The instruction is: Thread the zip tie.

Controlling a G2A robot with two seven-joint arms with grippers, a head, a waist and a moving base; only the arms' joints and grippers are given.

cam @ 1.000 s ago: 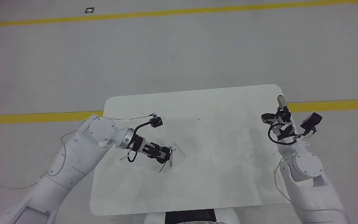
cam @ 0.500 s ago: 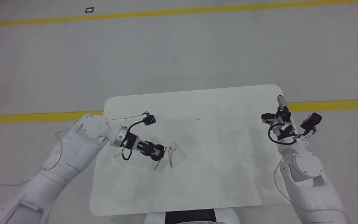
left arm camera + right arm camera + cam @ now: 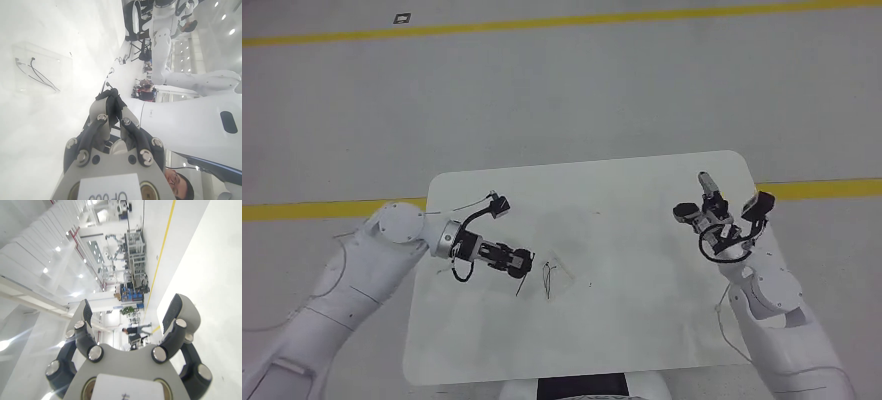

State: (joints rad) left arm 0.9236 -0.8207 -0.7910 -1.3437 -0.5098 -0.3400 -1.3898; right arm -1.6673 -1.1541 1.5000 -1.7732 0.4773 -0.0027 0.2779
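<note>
Three thin black zip ties [image 3: 36,75], small-headed, in one clear plastic bag [image 3: 555,276] left of the table's middle. One more zip tie [image 3: 520,287] just left of it, pinched in the tightly closed left gripper [image 3: 526,263]. One right gripper [image 3: 132,304], spread wide and empty, over the far right. One white round-cornered table [image 3: 642,330]; pale floor, two yellow lines [image 3: 542,22].
</note>
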